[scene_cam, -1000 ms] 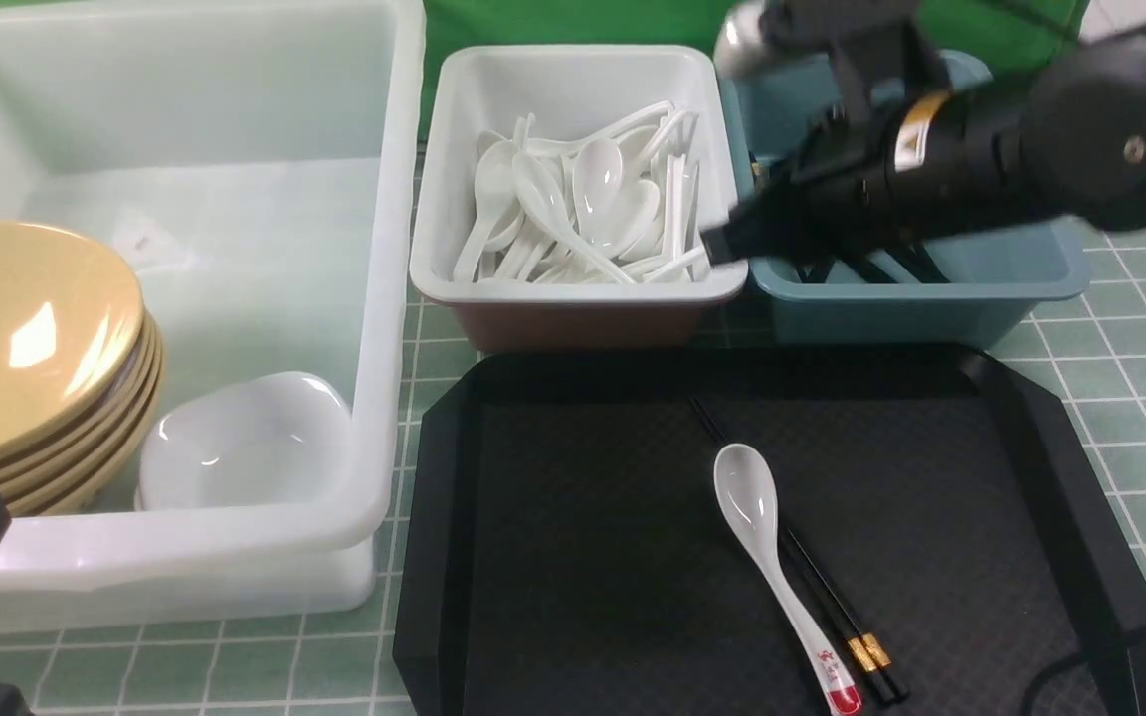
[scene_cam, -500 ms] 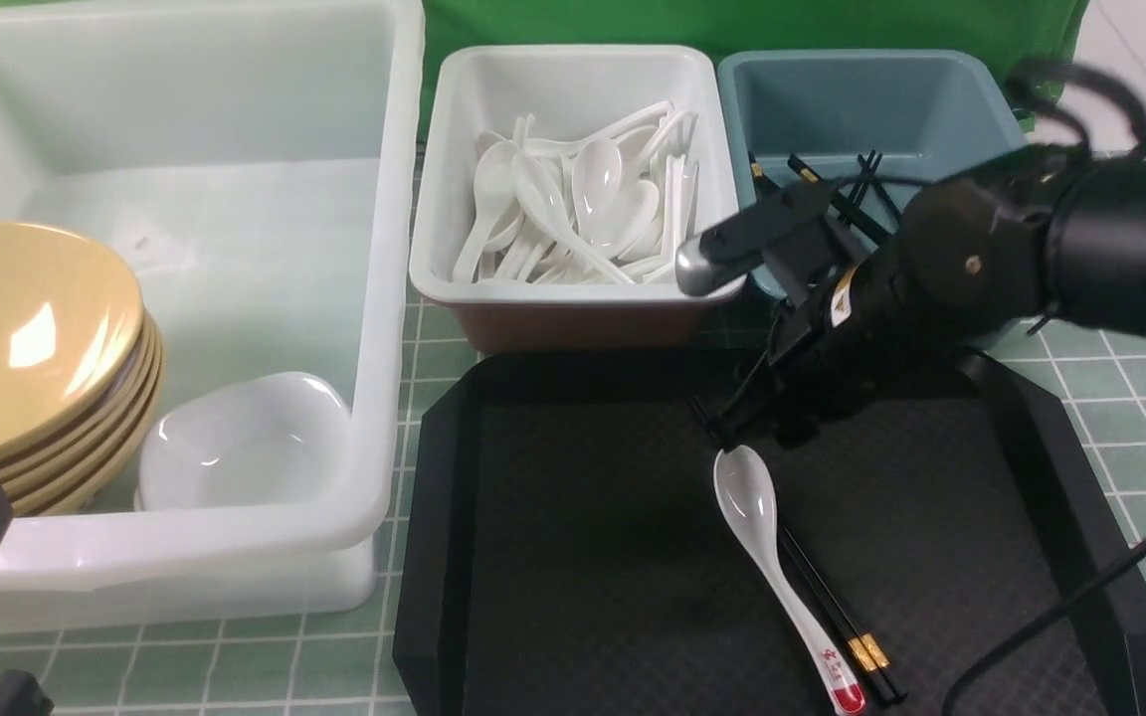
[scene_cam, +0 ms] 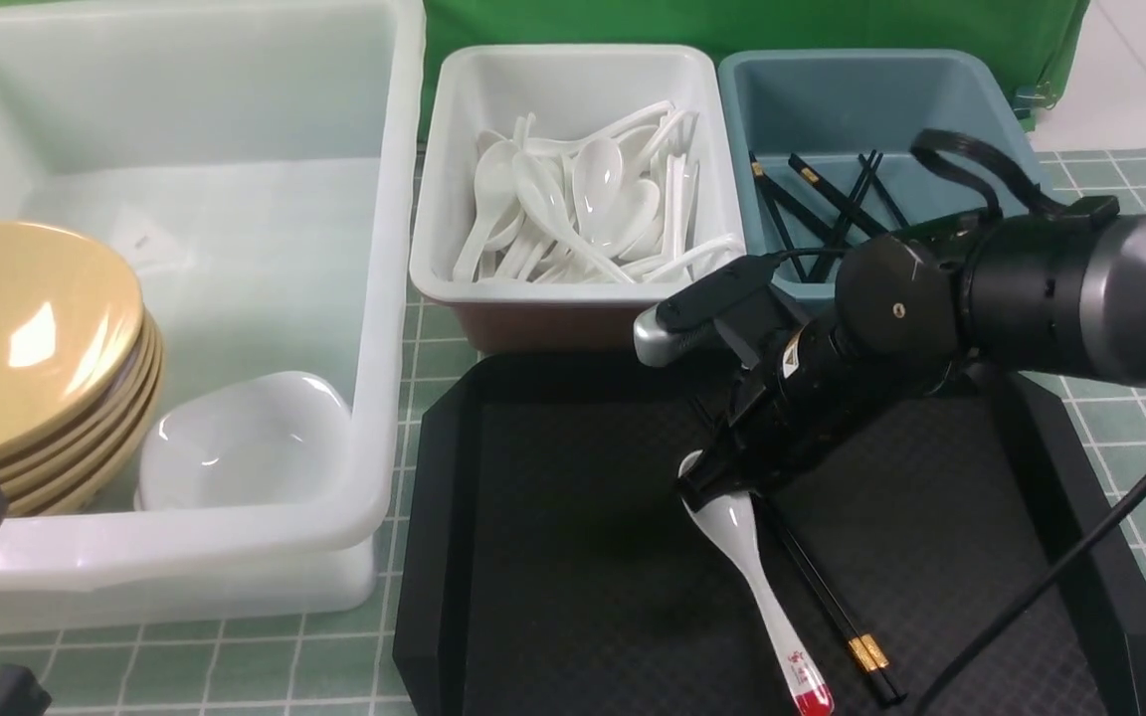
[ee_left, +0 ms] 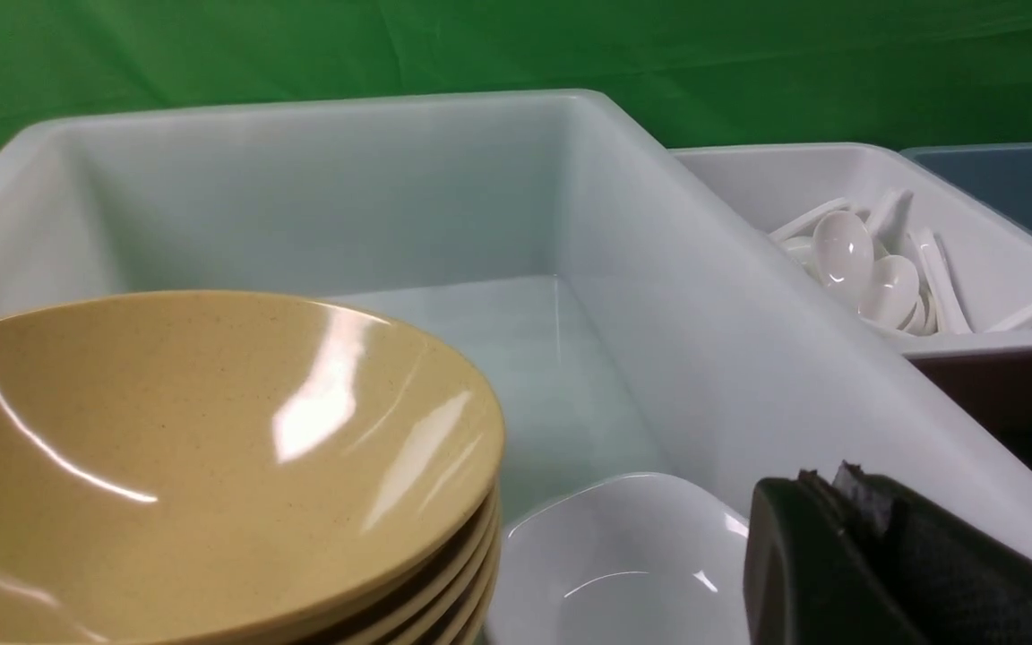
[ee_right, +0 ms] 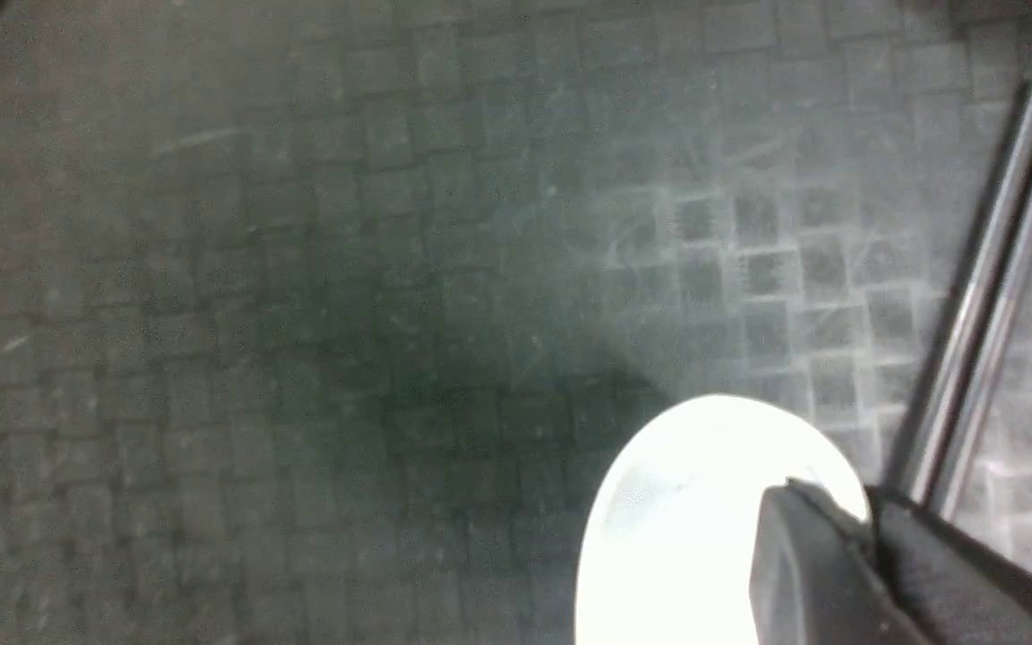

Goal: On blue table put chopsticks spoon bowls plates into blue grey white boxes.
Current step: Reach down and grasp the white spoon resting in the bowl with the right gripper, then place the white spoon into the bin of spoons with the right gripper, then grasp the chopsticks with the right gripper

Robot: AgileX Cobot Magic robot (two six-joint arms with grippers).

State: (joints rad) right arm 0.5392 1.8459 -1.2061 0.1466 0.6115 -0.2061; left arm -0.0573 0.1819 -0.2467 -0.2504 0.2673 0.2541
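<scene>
My right jaws are pinched narrow on the scoop rim of the spoon (scene_cam: 752, 567), which lies on the black tray (scene_cam: 553, 557) beside the chopsticks (scene_cam: 832, 602). My left jaws sit closed and empty by the white tub (scene_cam: 384, 298) holding the bowls (scene_cam: 36, 318), on the bench (scene_cam: 1130, 418).

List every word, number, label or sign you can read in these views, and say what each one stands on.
No text here can be read as words.
Red print near the red tip of the spoon: too small to read.
Yellow sticker on the right arm's wrist: too small to read.
Faint mark on the floor of the large white tub: unreadable.
</scene>
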